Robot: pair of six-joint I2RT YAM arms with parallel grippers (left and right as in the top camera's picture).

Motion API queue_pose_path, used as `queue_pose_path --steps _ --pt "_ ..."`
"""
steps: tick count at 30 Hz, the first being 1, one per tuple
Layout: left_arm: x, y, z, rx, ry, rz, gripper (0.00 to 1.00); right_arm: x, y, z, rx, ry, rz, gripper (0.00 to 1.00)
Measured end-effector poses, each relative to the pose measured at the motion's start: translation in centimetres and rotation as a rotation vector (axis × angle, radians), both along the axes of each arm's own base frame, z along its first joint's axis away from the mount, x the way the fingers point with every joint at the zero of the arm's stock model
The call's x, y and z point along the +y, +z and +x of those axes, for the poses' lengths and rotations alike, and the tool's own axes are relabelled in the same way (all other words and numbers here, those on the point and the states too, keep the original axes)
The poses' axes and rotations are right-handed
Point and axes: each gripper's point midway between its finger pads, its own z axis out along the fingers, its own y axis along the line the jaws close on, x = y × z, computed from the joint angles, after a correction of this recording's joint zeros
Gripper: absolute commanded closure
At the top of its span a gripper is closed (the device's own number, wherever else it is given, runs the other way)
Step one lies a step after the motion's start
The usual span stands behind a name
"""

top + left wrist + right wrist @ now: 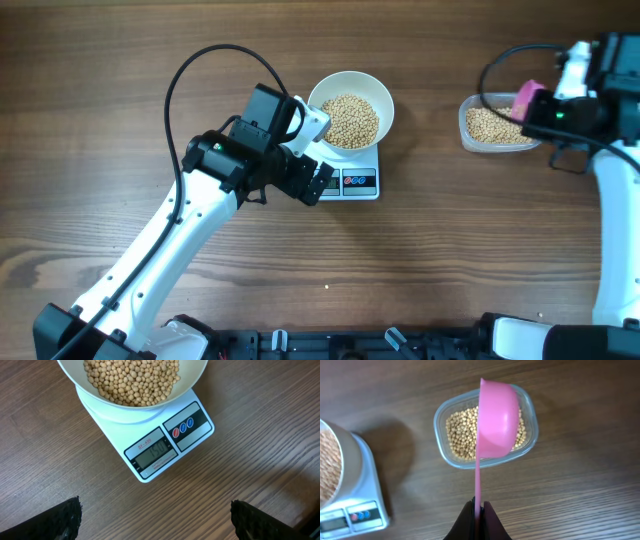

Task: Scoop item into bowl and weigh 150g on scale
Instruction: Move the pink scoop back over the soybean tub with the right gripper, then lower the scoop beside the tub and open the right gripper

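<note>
The small round pale tan-yellow beans (132,380) of the task lie for the greater part in the round plain white bowl (194,375), where they make a full layer over the bottom. The bowl stands on the small white square digital kitchen scale (112,427), and in the left wrist view the grey display of the scale seems to read 150, though the digits are a little faint. The scale is on the brown wooden table (120,80). Just in front of the scale hovers the left gripper (156,522); its jaws are spread wide, it holds nothing and it touches neither the scale nor the bowl. Well apart, toward the right side of the table, is the clear rounded-rectangular plastic tub (436,422) with more of the same beans in it. Over this tub hangs the pink plastic scoop (497,417), turned so that its rounded outer side faces the wrist camera; whether any beans are inside, I cannot tell. The right gripper (479,510) is clamped tight on the thin handle of the scoop. I judge that the scooping is at its end and the step in hand is the check of the weight. If the reading is right, the next move calls for no more beans: the scoop should be put down away from the bowl, and the left gripper should keep off the scale so the reading is not disturbed.
</note>
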Motion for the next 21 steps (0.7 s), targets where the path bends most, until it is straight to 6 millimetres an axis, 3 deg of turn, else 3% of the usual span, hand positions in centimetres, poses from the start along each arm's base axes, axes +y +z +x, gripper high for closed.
queue_pose_path --steps 5,12,21 --pt "0.0 0.0 0.0 0.000 0.000 0.000 0.00 1.0 -0.2 -0.4 0.041 0.048 -0.125 0.96" --pt "0.0 0.0 0.0 0.000 0.000 0.000 0.00 0.3 -0.6 -2.2 0.127 0.042 -0.224 0.96" --pt "0.0 0.0 0.0 0.000 0.000 0.000 0.00 0.0 -0.1 -1.3 0.088 0.027 -0.238 0.96"
